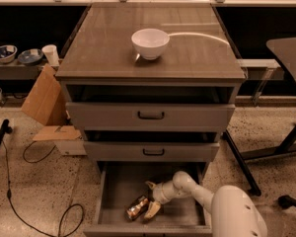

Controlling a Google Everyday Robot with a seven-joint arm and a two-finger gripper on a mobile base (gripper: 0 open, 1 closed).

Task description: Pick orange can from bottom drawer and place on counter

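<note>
Camera view: gripper [151, 199] beside shiny orange can [137, 207] in grey bottom drawer [113, 191].

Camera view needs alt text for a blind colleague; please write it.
White robot gripper, open, reaches into the pulled-out grey bottom drawer beside a small shiny orange can lying on its side. A white bowl sits on the wood-grain counter above.

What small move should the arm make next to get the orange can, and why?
Probably ease the end effector a little toward the orange can before closing. It sits open inside the bottom drawer, and the can lies on its side beside the lower finger, not clearly between both.
</note>
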